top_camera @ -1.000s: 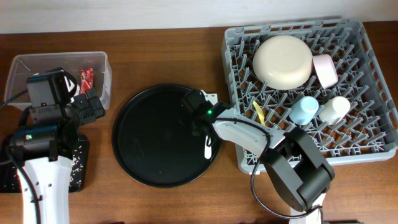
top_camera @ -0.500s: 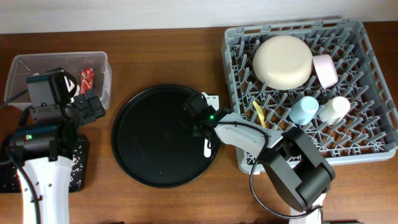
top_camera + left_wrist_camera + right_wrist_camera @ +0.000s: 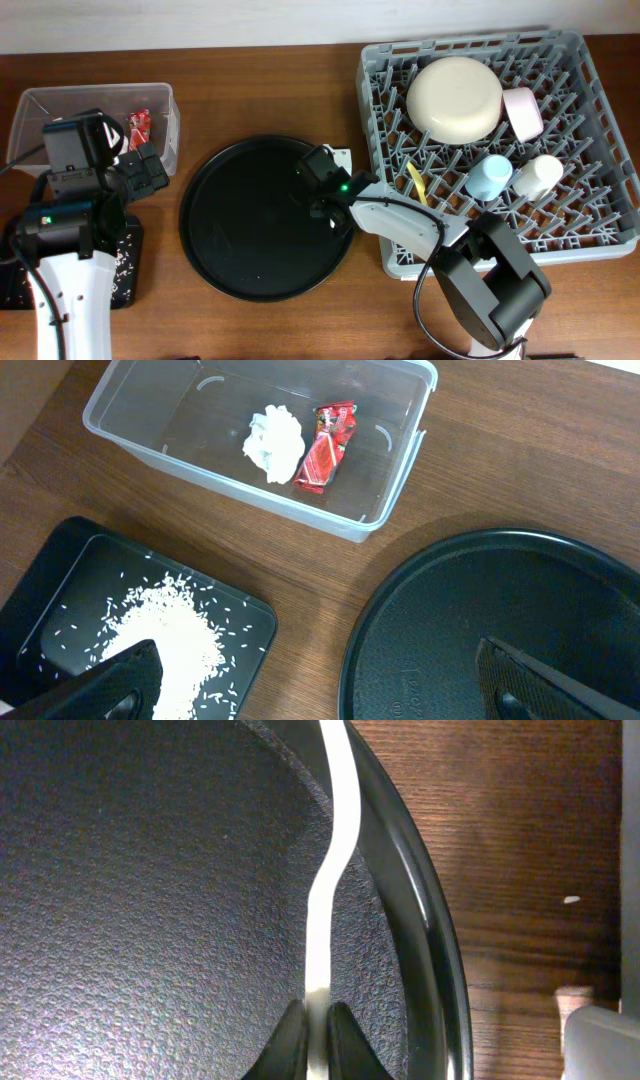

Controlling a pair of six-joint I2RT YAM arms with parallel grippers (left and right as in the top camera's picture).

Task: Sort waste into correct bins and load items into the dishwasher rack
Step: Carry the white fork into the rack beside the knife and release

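The right fingers (image 3: 285, 1045) pinch the handle end of a white plastic utensil (image 3: 330, 870), which runs ahead of them along the round tray's (image 3: 420, 950) rim, probably ready to lift into the rack (image 3: 368, 120). The left fingers (image 3: 125, 685) hang spread and empty above the bench (image 3: 470, 480).

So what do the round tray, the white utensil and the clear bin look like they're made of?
Round tray: likely black plastic, with a matte pebbled floor and a glossy rim.
White utensil: probably thin moulded plastic, smooth and opaque.
Clear bin: transparent plastic; contents and table show through.
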